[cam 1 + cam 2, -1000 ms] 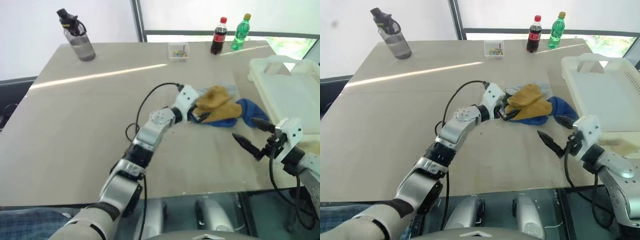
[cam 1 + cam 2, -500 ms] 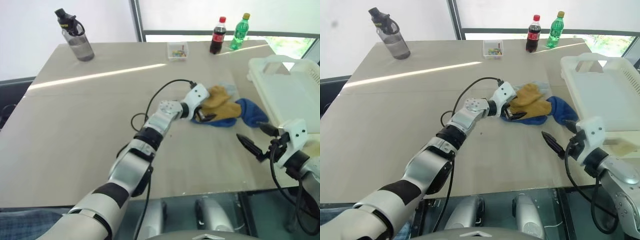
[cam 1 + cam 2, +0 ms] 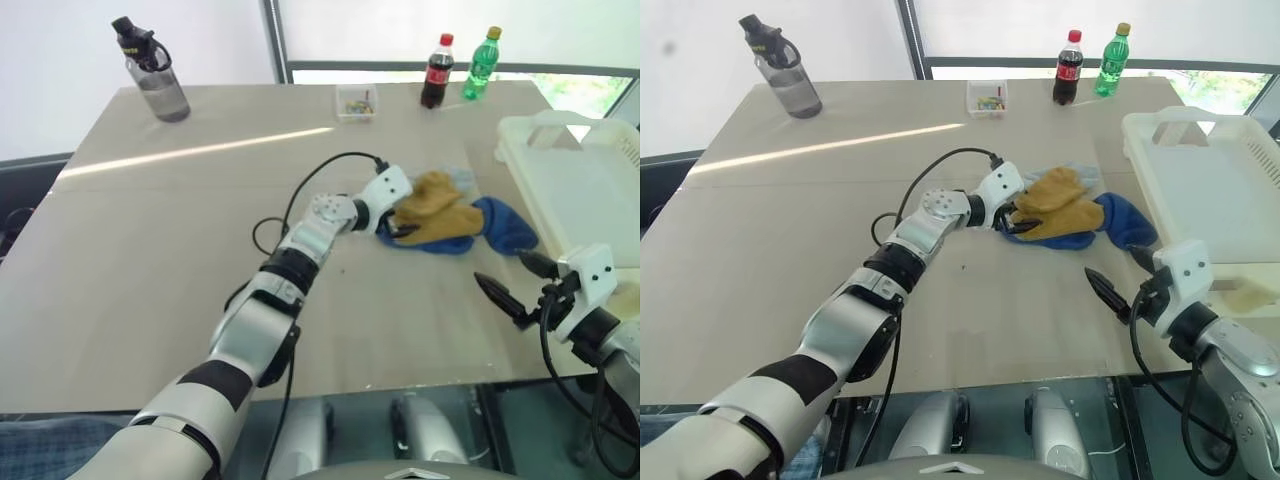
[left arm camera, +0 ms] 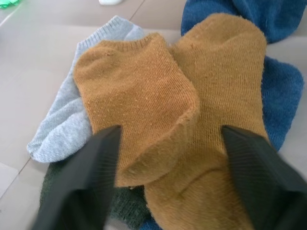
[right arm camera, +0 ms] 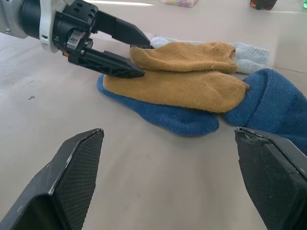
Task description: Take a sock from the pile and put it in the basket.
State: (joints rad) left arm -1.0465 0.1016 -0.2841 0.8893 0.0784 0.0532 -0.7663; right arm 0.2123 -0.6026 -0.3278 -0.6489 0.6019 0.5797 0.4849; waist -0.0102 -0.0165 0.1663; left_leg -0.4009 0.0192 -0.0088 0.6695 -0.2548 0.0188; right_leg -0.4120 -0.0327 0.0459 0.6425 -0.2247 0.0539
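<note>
Sock [image 4: 192, 120], mustard-yellow, folded double, directly ahead of left gripper [image 5: 136, 60], topmost on pile [image 3: 450, 222]. Left fingers [image 4: 91, 172] partly spread, straddling the sock's near folded edge, one tip at the upper fold, one along the lower layer; firm clamping not confirmed. Blue sock [image 5: 182, 120] beneath, grey sock [image 4: 62, 120] behind, dark green sock [image 4: 57, 191] at the near edge. Right gripper [image 3: 512, 285] fully spread, nothing between fingers, well apart from pile, nearer table [image 3: 150, 250] edge. Basket [image 3: 580, 190] just beyond right gripper, beside pile.
</note>
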